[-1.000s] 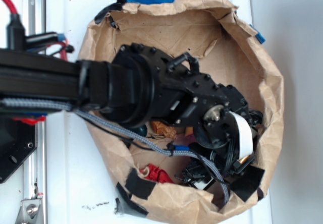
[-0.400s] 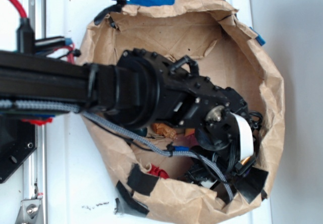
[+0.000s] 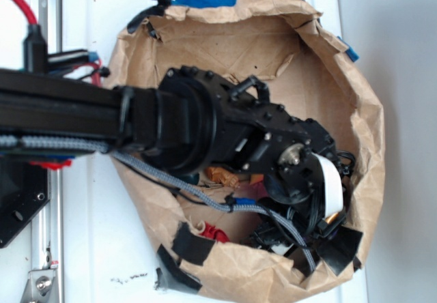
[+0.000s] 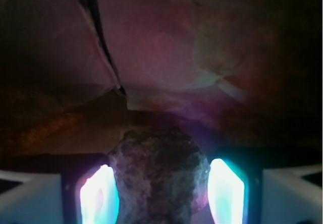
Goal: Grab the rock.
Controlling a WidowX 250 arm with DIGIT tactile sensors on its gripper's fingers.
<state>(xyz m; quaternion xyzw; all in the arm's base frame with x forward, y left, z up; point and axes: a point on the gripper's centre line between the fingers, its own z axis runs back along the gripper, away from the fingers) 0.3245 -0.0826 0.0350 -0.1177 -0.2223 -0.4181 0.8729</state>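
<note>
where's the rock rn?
Wrist view: the rock sits bottom centre between the two glowing fingers of the gripper, brown paper behind. In the exterior view the arm hides it inside the paper bag.

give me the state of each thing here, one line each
rock: between the two fingers, at or near both pads
gripper: down inside the bag, fingers on either side of the rock, full closure not clear
paper bag: open, rim rolled down and taped
red thing: lying on the bag floor, apart from the gripper

crumpled paper bag (image 3: 321,78), red toy (image 3: 215,233)
</note>
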